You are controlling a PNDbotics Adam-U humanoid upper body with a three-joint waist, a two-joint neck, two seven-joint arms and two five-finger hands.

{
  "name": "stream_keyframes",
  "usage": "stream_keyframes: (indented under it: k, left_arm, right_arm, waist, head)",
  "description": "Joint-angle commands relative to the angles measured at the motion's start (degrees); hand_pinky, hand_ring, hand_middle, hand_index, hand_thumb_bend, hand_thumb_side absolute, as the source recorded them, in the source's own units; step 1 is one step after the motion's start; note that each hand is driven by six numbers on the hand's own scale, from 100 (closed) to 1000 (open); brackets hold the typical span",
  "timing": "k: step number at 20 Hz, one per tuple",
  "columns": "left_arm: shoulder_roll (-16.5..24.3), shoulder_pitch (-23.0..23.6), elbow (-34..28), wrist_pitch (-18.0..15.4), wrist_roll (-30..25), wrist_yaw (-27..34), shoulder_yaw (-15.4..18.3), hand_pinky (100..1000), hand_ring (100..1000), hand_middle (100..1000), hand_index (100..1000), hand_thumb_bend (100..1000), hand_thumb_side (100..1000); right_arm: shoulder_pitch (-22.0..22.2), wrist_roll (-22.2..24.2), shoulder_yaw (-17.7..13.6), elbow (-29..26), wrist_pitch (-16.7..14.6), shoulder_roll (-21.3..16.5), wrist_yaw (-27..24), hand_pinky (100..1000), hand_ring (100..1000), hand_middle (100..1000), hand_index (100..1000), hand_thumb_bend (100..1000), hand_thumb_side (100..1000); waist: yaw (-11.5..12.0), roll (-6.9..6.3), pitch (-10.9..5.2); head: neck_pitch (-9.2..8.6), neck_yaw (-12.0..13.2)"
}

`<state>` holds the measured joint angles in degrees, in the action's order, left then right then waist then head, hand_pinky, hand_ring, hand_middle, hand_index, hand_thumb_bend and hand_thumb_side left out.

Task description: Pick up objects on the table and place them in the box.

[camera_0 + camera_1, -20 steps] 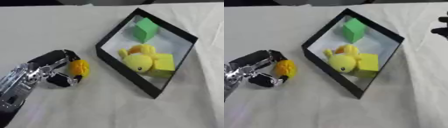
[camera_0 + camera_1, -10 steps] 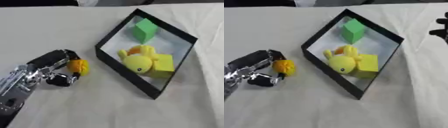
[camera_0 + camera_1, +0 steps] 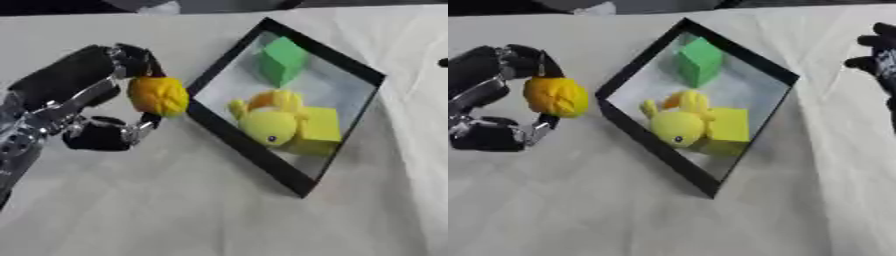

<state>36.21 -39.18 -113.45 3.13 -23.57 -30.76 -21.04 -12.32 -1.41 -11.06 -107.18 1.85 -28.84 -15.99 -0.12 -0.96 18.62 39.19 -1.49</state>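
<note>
The left hand (image 3: 87,107) grasps a yellow-orange ball (image 3: 158,95) between curled fingers and thumb, holding it just left of the box (image 3: 229,135), close to its left rim. The box is black-walled with a pale floor and sits askew on the white desk (image 3: 175,210). Inside it lie a green block (image 3: 283,60) at the far end, a yellow duck (image 3: 268,124) nearer, and a yellow block (image 3: 318,126) touching the duck's right side. The right hand (image 3: 883,55) shows at the right edge of the right eye view, well apart from the box; it is open.
</note>
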Motion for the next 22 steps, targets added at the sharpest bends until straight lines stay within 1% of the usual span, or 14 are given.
stream_keyframes:
  k: [1,5,8,11,15,18,21,22]
  left_arm:
    - [-0.6,-3.5,-1.1,-0.8,-0.5,2.0,0.0,735,702,652,712,100,124]
    - [-4.0,-8.9,-0.3,2.0,-3.6,1.2,-1.0,736,703,653,712,100,127]
    - [-7.7,-12.8,3.6,4.7,-5.9,-0.7,-1.6,737,702,652,712,100,133]
    - [-11.3,-15.3,8.2,5.6,-6.8,-3.2,-2.4,737,703,653,711,100,136]
    - [-14.6,-17.2,14.5,4.9,-7.4,-6.6,-3.5,736,703,653,712,100,146]
    - [-16.5,-18.3,19.6,3.2,-7.1,-8.5,-3.9,732,701,653,711,100,162]
    - [-18.3,-19.1,24.6,1.1,-7.7,-9.8,-4.3,725,693,651,710,100,213]
    - [-18.8,-19.3,26.3,0.4,-8.1,-10.2,-4.4,724,690,648,709,100,211]
  right_arm:
    - [-0.4,-0.3,-0.6,-0.6,-0.2,-2.2,-0.5,891,673,767,871,100,566]
    - [-0.9,-0.5,-0.4,-0.8,-0.3,-2.9,-0.8,891,673,767,870,100,561]
    - [-1.3,-0.6,-0.3,-1.1,-0.4,-3.3,-1.0,891,674,766,870,100,558]
    - [-1.8,-0.6,-0.1,-1.2,-0.5,-3.3,-1.3,891,674,765,870,100,558]
    - [-2.5,-0.5,0.1,-1.3,-0.5,-3.4,-1.6,891,675,765,870,100,556]
    - [-2.8,-0.4,0.2,-1.3,-0.5,-3.3,-1.7,891,675,765,870,100,556]
    - [-3.2,-0.2,0.4,-1.3,-0.4,-3.2,-1.9,891,675,765,870,100,557]
    - [-3.3,-0.1,0.5,-1.3,-0.4,-3.2,-1.9,891,675,765,870,100,557]
  waist:
    - [-0.4,-0.8,-2.5]
    - [-1.4,-1.11,-2.71]
    - [-2.1,-1.14,-2.65]
    - [-2.9,-1.2,-2.55]
    - [-4.0,-1.26,-2.44]
    - [-4.4,-1.24,-2.3]
    - [-4.9,-1.25,-2.13]
    - [-5.0,-1.31,-2.15]
  head:
    - [-0.38,0.9]
    - [-0.23,1.9]
    - [-0.1,2.4]
    - [-0.03,3.2]
    - [-0.4,4.0]
    - [-0.63,4.4]
    - [-0.94,4.8]
    - [-1.06,4.8]
